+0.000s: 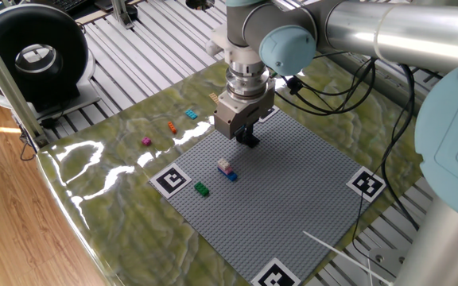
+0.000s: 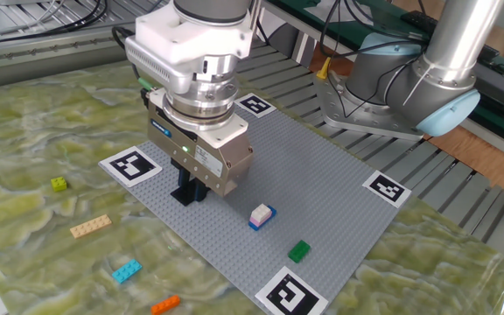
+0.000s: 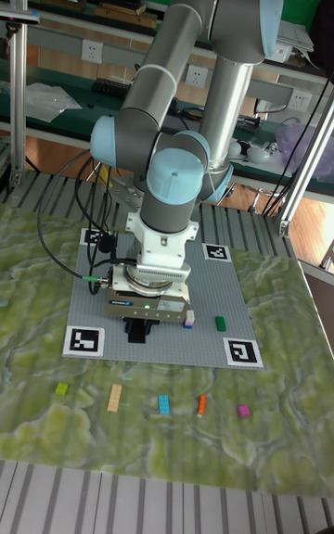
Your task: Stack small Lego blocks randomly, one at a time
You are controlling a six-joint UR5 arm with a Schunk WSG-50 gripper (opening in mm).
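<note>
Gripper (image 2: 189, 194) low over grey plate (image 2: 322, 184), jaws on dark piece (image 2: 182, 194), spread or pinching: cannot tell. Pink-on-blue stack (image 2: 260, 215) at approx. 4 o'clock; other bricks wait on bench (image 2: 24, 140).

Grey baseplate (image 2: 322, 188): wide bare studded area on the side away from the gripper (image 2: 191, 194). Obstacles on it: white-pink block on blue block (image 2: 261, 215) near the gripper; green block (image 2: 298, 251) further out. Four marker tags (image 2: 132, 164) lie flat at the corners. Loose bricks (image 2: 90, 226) lie on the green mat, well apart.
</note>
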